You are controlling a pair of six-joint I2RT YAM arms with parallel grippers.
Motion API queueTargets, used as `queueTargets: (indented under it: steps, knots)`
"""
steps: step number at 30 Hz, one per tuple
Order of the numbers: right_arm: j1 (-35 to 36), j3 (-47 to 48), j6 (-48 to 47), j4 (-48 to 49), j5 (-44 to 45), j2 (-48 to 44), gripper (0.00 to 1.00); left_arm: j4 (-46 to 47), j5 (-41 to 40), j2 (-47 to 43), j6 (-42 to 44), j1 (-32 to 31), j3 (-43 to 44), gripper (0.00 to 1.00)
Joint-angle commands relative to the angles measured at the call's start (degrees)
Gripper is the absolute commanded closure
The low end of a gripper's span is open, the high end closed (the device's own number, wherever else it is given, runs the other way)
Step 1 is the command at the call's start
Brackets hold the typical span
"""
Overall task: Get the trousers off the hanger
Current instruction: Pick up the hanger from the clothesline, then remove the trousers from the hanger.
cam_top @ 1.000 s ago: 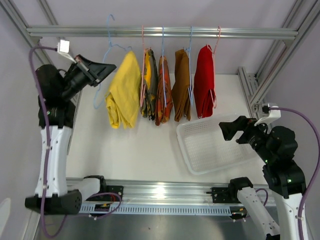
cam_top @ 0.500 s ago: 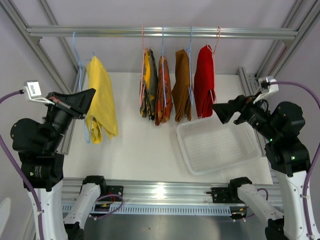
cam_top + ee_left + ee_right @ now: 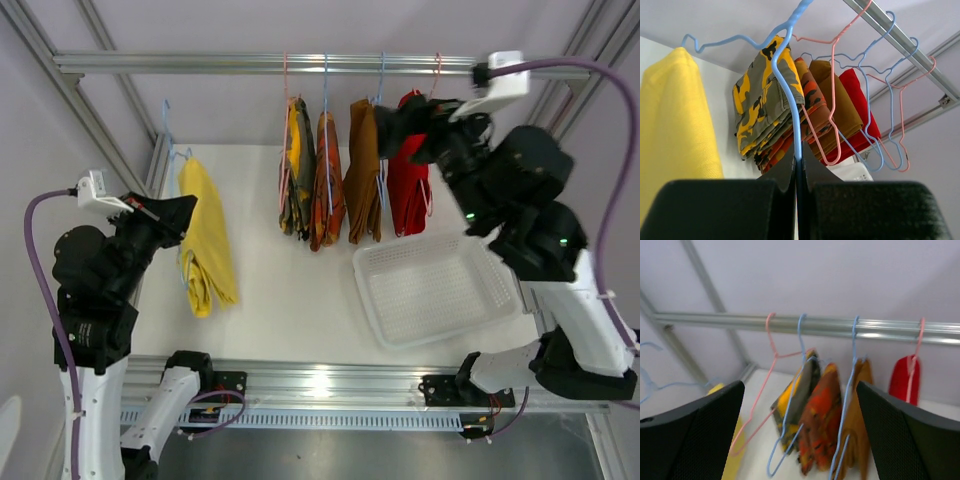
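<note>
at the left side of the table (image 3: 290, 310), well apart from the other pairs, the yellow trousers (image 3: 205, 240) hang draped over a blue hanger (image 3: 166, 125). from above, its hook sits below the left part of the rail (image 3: 200, 63), not on it. we see the left gripper (image 3: 180, 212) pressed together on that hanger's wire. in the left wrist view its two black fingers (image 3: 715, 210) meet around the thin blue wire, with the yellow cloth just to their left.

on the rail itself, four more pairs hang side by side on pink and blue wire hangers (image 3: 854, 350). from left to right in the top view they are the camouflage trousers (image 3: 297, 170), the orange-red patterned trousers (image 3: 328, 185), the brown trousers (image 3: 364, 180) and the red trousers (image 3: 410, 195). the first three nearly touch one another.

we find the right gripper (image 3: 398, 128) raised near the rail, overlapping the top of the red pair in the top view. its fingers (image 3: 690, 435) are spread wide, and we see nothing between them but the hanging row beyond.

on the table, below the red pair, lies a white mesh basket (image 3: 440, 290).
</note>
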Motion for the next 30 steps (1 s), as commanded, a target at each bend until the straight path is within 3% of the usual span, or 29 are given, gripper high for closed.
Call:
queueTargets:
  steps: [1,3,8,16,21,30]
  knots:
    - [12.47,1.0,-21.87,11.13,33.53,5.49,0.0,11.69,-3.17,-2.16,4.03,-1.68,2.66,1.0]
    - [18.29,0.12,-25.94,13.26,36.72,8.3,0.0,11.08,-4.93,-2.25,4.3,-1.94,2.84,1.0]
    - [27.69,-11.64,-24.2,19.14,37.25,7.88,0.01,10.2,-5.81,-2.69,3.16,-2.03,3.89,1.0]
    - [41.23,-22.11,-13.23,21.96,32.6,8.84,0.01,4.32,-8.45,-1.99,0.79,-2.03,7.58,1.0]
    - [43.7,-25.28,-6.81,22.32,26.01,11.21,0.0,2.46,-11.26,-2.42,-1.76,-2.03,8.11,1.0]
    - [40.37,-30.99,0.14,27.65,10.29,14.12,0.0,0.61,-13.02,-2.6,-1.15,-2.03,7.68,1.0]
